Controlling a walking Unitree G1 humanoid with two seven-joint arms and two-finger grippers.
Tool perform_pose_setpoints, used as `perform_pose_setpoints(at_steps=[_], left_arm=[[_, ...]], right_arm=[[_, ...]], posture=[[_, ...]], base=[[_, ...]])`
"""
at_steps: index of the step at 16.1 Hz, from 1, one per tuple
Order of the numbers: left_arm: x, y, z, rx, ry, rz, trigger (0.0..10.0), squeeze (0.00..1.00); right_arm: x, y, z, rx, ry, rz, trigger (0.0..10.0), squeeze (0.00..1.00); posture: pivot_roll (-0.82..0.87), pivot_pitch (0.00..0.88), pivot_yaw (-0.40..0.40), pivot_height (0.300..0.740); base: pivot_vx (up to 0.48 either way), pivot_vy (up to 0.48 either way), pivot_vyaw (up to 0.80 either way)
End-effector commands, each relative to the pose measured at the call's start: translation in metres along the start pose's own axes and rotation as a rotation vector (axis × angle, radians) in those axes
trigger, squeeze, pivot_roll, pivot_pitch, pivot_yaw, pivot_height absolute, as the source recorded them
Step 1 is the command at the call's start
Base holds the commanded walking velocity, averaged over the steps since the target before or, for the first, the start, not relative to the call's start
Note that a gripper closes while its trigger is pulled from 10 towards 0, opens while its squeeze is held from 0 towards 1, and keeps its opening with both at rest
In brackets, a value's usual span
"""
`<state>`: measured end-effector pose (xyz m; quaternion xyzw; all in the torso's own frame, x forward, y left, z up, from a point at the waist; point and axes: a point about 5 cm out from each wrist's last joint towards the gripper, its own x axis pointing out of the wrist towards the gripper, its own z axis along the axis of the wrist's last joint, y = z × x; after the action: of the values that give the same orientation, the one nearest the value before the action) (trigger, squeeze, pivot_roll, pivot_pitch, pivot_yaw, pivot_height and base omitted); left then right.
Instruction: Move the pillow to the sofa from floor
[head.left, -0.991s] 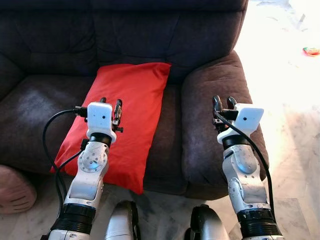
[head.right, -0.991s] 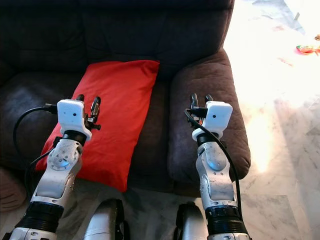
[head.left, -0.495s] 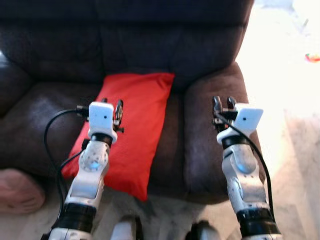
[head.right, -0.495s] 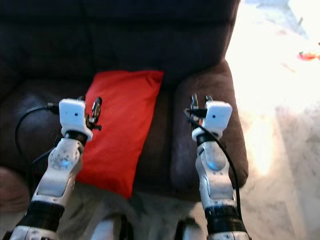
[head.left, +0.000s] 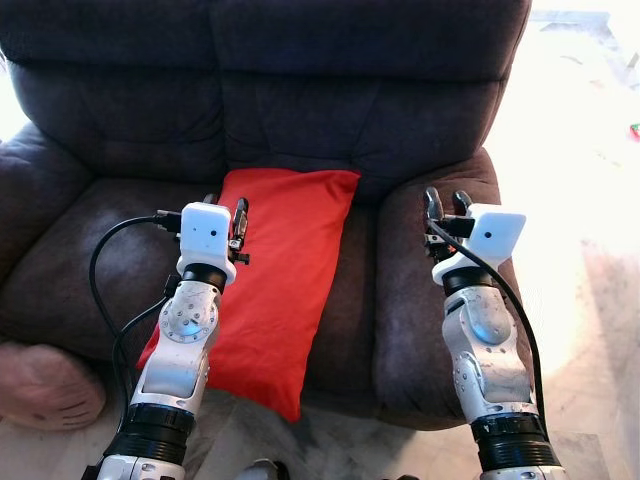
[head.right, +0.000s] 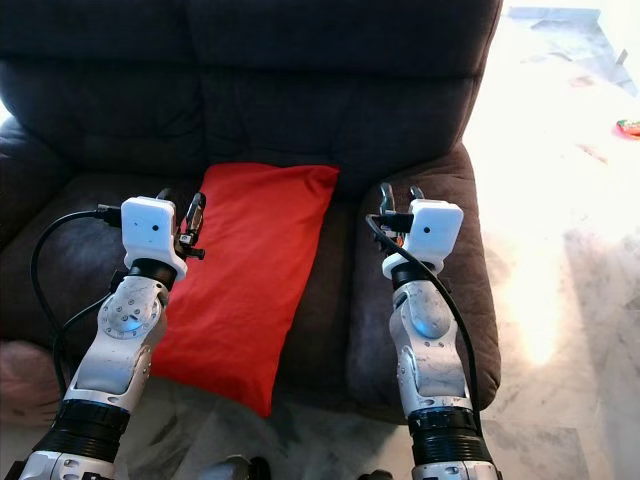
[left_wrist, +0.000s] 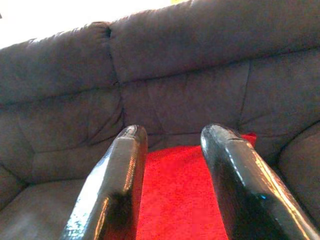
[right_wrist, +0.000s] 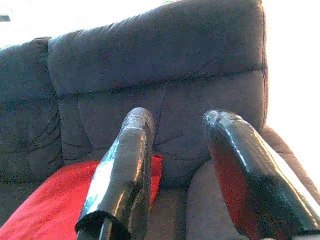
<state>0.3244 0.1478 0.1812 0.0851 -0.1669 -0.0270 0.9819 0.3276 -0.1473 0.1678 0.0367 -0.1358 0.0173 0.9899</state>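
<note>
Basically done. The red pillow (head.left: 272, 275) is lying on the sofa (head.left: 300, 110) seat, long side running from the backrest toward the front edge, with its near corner hanging a little over the front. Nothing of it appears to touch the floor, though that overhanging corner is hard to judge from here.

Left gripper (head.left: 227, 212) hovers over the pillow's left edge, fingers spread, nothing between them; in the left wrist view the red fabric sits below and ahead of the fingertips (left_wrist: 131, 145), clear of them. Right gripper (head.left: 448, 203) is over the right armrest (head.left: 425, 300), with the pillow off to its left; its fingers are also apart and empty.

What's left, as I read it: at most a nudge to push the pillow fully onto the seat, then back away.
</note>
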Motion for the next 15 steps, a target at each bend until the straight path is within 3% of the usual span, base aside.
perform_pose_setpoints(at_steps=[1,5,15], left_arm=[[-0.0023,-0.0007,-0.0039,-0.005,0.019,-0.011,10.0,0.0],[-0.0027,-0.0019,-0.0063,-0.037,0.039,-0.017,10.0,0.0],[-0.0033,-0.0005,-0.0066,-0.027,0.05,-0.023,10.0,0.0]], right_arm=[[-0.0017,0.0034,-0.0044,0.008,0.019,0.009,10.0,0.0],[-0.0011,0.0024,-0.0055,0.001,0.028,0.005,10.0,0.0],[-0.0002,0.0049,-0.0056,0.015,0.032,-0.005,10.0,0.0]], posture=[[0.05,0.131,0.048,0.74],[0.05,0.133,0.047,0.74],[0.06,0.135,0.052,0.74]], base=[[0.0,0.0,0.0],[0.0,0.0,0.0],[0.0,0.395,-0.07]])
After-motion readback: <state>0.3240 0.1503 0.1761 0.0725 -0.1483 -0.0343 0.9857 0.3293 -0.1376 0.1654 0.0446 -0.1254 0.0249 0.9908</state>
